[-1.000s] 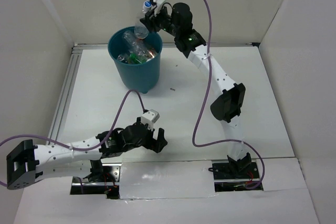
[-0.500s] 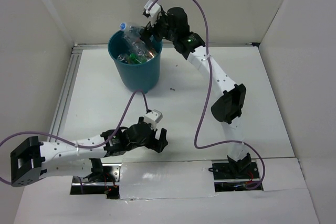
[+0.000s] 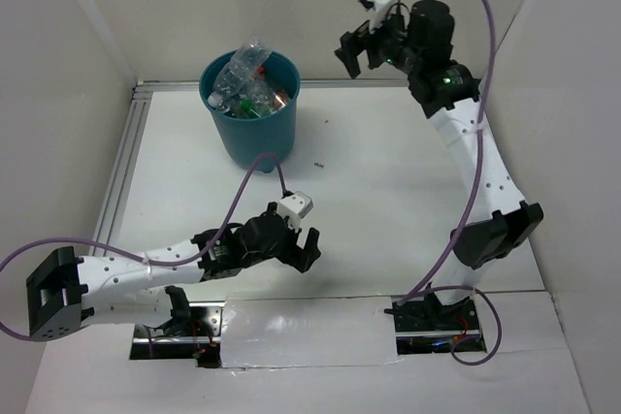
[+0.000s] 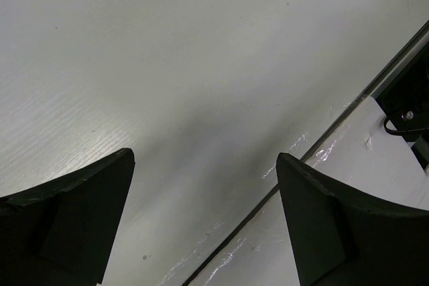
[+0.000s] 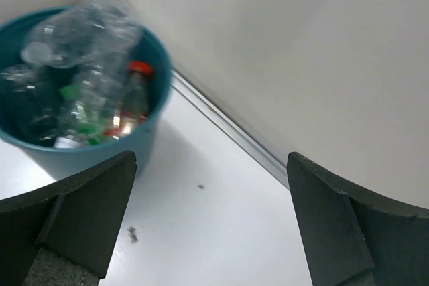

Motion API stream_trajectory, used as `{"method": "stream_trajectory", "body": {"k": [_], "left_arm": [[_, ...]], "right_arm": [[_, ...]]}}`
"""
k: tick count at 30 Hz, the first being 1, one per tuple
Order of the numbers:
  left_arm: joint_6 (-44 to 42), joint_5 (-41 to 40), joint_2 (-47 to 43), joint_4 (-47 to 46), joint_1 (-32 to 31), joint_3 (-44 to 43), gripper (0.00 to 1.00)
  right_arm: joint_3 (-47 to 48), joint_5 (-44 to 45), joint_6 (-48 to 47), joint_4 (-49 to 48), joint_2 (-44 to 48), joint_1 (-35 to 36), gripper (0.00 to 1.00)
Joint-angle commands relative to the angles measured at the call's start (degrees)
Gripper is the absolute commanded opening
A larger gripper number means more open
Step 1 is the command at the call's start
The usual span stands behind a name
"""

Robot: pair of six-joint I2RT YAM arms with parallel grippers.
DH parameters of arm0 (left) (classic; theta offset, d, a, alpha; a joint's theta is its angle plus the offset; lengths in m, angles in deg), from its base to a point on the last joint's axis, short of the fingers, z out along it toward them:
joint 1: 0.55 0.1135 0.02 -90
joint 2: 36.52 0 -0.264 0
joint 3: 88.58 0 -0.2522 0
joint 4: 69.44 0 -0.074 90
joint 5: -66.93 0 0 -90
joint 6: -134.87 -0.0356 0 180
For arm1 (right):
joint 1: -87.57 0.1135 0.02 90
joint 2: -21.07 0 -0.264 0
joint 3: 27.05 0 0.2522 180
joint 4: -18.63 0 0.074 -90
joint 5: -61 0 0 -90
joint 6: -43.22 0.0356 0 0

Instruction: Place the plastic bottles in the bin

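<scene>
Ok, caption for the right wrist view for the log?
Right arm's open fingers frame the dark teal round plastic bin, packed with clear crinkled plastic bottles, one red-capped.

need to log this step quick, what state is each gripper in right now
Left gripper: open, holding nothing.
Right gripper: open, holding nothing.
</scene>
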Motion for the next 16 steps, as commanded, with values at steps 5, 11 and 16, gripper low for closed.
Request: {"method": "stream_trajectory", "body": {"k": [5, 11, 16], "left_arm": [[-2.95, 0.84, 0.14, -0.98, 1.17, -4.35, 1.00], [-3.65, 1.45, -1.01, -1.50, 3.53, -7.06, 1.00], [-5.40, 4.52, 0.38, -0.63, 6.96, -10.49, 1.00]], "right_arm": [[-4.71, 6.99, 7.34, 8.15, 3.19, -9.05, 1.00], [-16.20, 27.97, 14.38, 15.46, 5.37, -11.26, 1.00], [-43.08, 31.62, 15.09, 3.27, 18.81, -13.97, 1.00]]}}
